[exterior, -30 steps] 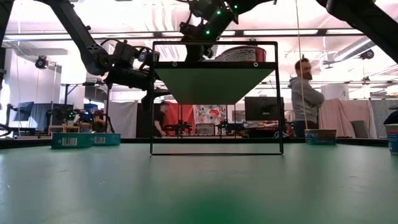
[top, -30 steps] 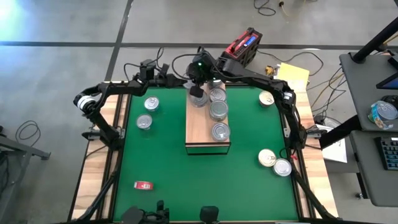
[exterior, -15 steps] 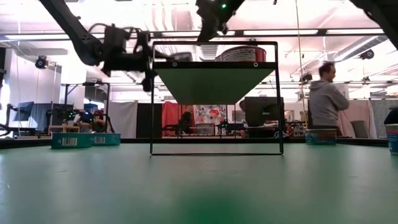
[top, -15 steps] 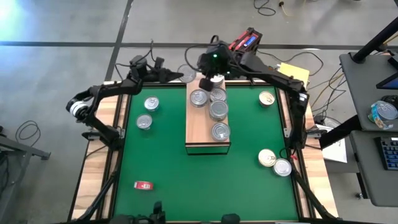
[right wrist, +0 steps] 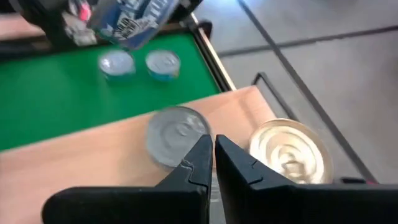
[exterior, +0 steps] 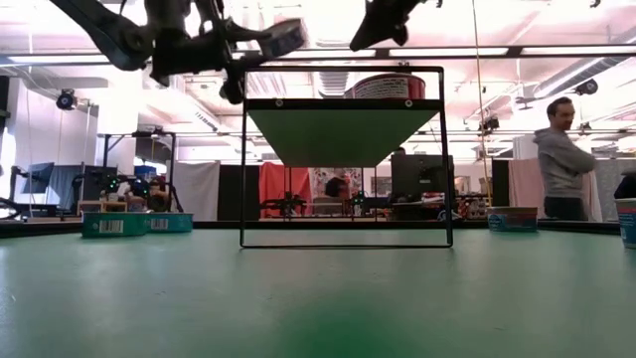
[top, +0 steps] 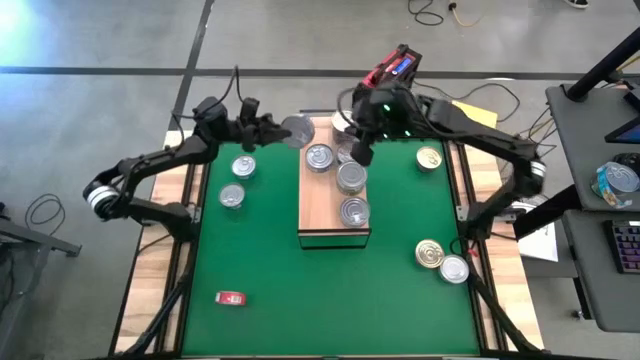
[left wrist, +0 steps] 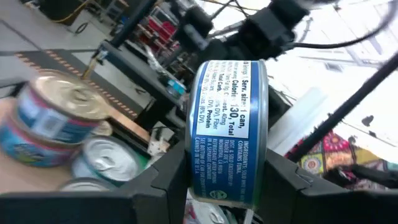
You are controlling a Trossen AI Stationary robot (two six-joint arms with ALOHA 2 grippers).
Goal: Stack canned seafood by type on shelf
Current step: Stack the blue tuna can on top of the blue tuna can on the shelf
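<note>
The shelf (top: pixel 320 215) stands in the far middle of the green mat, and several tins of canned seafood rest flat on its board, among them a silver-lidded one (top: pixel 319 157). My left gripper (top: pixel 288 131) hovers off the shelf's far left corner, shut on one tin (left wrist: pixel 229 130) with a blue-and-white label. My right gripper (top: pixel 360 152) hangs shut and empty above the shelf's far end, over a silver tin (right wrist: pixel 177 134) and a gold-lidded tin (right wrist: pixel 289 149). Both grippers show high above the shelf top in the low view. My left gripper pinches the tin between its two fingers (left wrist: pixel 168 180), one on each flat end, so the labelled side wall (left wrist: pixel 217 183) faces the wrist camera. The fingers reach about level from the table's left side. The tin (exterior: pixel 283 38) is held roughly flat, a little tilted, lifted clear of the shelf.
Loose tins sit on the mat: two on the left (top: pixel 243 166) (top: pixel 231 196), one at the far right (top: pixel 428 158), two at the near right (top: pixel 430 254) (top: pixel 454 269). A small red flat object (top: pixel 231 297) lies near left. A person stands beyond the table (exterior: pixel 561 159).
My left gripper has risen from shelf height at the shelf's far left corner, carrying the tin up and a little toward the table's left edge, clear of the shelf. My right gripper, still shut, has drawn up and toward the table's right edge.
</note>
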